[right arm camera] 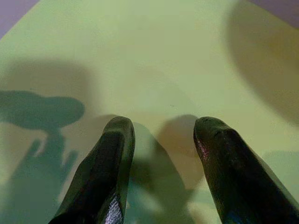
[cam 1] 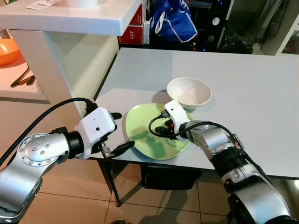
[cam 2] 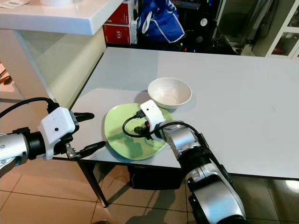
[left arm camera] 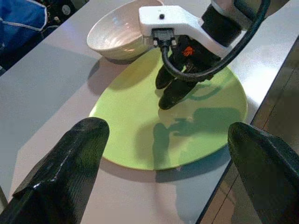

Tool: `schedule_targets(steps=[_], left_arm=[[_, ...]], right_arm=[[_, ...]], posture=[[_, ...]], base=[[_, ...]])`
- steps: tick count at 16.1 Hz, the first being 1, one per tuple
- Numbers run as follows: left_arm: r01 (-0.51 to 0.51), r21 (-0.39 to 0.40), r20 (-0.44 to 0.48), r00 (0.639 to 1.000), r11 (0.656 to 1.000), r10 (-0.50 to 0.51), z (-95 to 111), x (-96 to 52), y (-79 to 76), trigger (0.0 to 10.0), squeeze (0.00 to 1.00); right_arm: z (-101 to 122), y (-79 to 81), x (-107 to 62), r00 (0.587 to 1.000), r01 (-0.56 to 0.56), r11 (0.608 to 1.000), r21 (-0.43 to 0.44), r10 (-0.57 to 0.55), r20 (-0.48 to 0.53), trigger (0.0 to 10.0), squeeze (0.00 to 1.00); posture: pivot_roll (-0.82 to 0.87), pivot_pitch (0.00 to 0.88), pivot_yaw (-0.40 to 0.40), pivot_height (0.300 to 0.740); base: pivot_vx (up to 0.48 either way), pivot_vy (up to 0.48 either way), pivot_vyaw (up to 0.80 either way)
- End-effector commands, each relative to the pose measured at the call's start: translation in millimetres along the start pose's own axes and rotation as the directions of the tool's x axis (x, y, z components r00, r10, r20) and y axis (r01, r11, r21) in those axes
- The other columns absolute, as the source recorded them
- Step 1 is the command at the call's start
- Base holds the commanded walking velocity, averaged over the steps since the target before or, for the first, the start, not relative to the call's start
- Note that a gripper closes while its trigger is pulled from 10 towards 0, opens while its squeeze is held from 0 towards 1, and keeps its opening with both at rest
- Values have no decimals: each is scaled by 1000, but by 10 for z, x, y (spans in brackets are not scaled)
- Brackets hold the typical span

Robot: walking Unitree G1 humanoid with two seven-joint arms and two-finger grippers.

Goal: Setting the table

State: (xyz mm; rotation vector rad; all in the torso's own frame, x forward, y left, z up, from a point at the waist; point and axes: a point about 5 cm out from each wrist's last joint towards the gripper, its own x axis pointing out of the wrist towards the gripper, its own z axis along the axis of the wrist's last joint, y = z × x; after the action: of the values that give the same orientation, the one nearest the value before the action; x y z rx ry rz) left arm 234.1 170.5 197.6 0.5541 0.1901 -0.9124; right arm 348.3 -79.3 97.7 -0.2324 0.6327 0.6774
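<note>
Both jaws gape empty: right gripper over green plate, left gripper beside it.

I can read nothing for certain; the red cardboard box under my white counter carries white marks too small to decipher.

orange bowl: cut by edge | blue bag: top cropped (partly shadowed)
</note>
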Motion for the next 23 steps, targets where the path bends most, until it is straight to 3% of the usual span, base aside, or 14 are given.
schedule_targets(steps=[1, 10, 13, 16, 18, 19, 20, 21, 22, 23], left_arm=[[12, 14, -13, 1000, 1000, -11, -4, -2, 2, 10000, 0], [9, 17, -16, 1000, 1000, -9, -6, 2, 3, 10000, 0], [2, 22, -16, 1000, 1000, -1, -1, -3, 26, 10000, 0], [-53, 20, 34, 998, 998, 52, 85, 1, 93, 10000, 0], [-131, -37, 124, 983, 991, 135, 205, 20, 155, 10000, 0], [-156, -70, 173, 971, 985, 166, 267, 43, 153, 10000, 0], [-198, -85, 198, 957, 977, 211, 296, 87, 165, 10000, 0], [-349, -122, 178, 913, 929, 367, 294, 189, 273, 10000, 0], [-399, -140, 159, 894, 906, 418, 283, 221, 312, 10000, 0], [-515, -173, 140, 831, 840, 538, 276, 331, 381, 10000, 0]], right_arm=[[-105, -15, 34, 998, 19, 1000, -9, -20, -61, 10000, 0], [11, -201, 45, 989, 133, 990, -45, -136, -51, 10000, 0], [88, -228, 51, 989, 149, 989, 19, -149, 4, 10000, 0], [419, -284, -88, 982, 144, 989, 41, -148, 117, 10000, 0], [649, -311, -298, 965, 107, 985, 138, -136, 224, 10000, 0], [754, -314, -483, 945, 81, 972, 221, -146, 293, 10000, 0], [797, -296, -632, 925, 60, 960, 275, -157, 345, 10000, 0], [822, -269, -785, 893, 59, 944, 324, -195, 405, 10000, 0], [821, -266, -818, 885, 70, 941, 330, -212, 416, 10000, 0], [741, -291, -896, 824, 171, 905, 389, -348, 447, 10000, 0]], posture=[[123, 0, 32, 740], [126, 0, 29, 740], [133, 0, 28, 740], [135, 0, 21, 740], [133, 0, 10, 740], [128, 0, 3, 740], [118, 0, -11, 740], [104, 0, -9, 740], [104, 0, -9, 740], [73, 0, -1, 740]], base=[[0, 0, 0], [0, 0, 0], [0, 0, 0], [0, 0, 0], [0, 0, 0], [0, 0, 0], [0, 0, 0], [0, 0, 0], [0, 0, 0], [0, 0, 0]])
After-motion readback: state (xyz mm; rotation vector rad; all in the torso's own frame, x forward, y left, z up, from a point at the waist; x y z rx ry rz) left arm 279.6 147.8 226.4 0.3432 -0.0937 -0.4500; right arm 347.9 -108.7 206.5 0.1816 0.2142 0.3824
